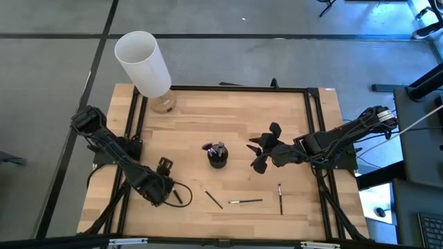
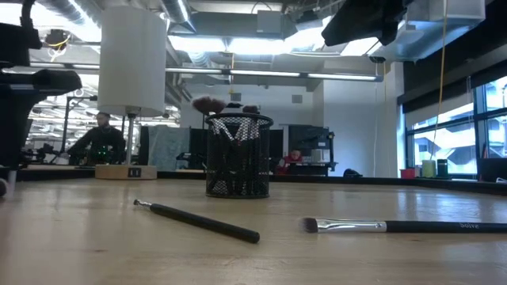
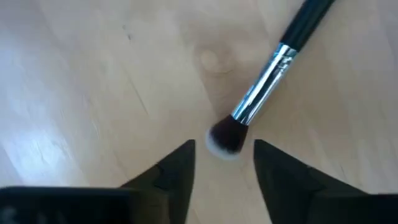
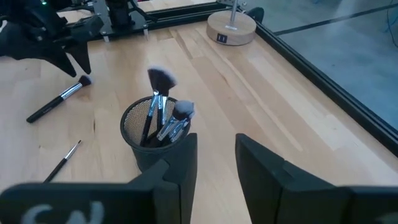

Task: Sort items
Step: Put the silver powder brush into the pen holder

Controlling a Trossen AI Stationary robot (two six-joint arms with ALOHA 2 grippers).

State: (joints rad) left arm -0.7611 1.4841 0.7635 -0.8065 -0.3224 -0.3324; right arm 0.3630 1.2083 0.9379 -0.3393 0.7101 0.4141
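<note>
A black mesh cup [image 1: 217, 156] [image 4: 151, 135] stands mid-table with several brushes upright in it. Three thin brushes lie flat near the front edge [image 1: 212, 198] [image 1: 246, 201] [image 1: 280, 198]. A fourth brush [image 3: 267, 87] [image 1: 178, 196], with a black handle, silver ferrule and dark bristles, lies under my left gripper [image 3: 224, 162] [image 1: 168, 189]. That gripper is open and low over the table, its fingers standing on either side of the bristle head without touching. My right gripper [image 4: 216, 155] [image 1: 261, 153] hangs open and empty, raised just right of the cup.
A tall white cylinder [image 1: 142, 61] stands on a round wooden base [image 1: 163, 104] at the far left corner. A black frame [image 1: 235, 88] borders the wooden tabletop. Bare wood lies between cup and far edge. People sit in the room beyond the table [image 2: 99, 138].
</note>
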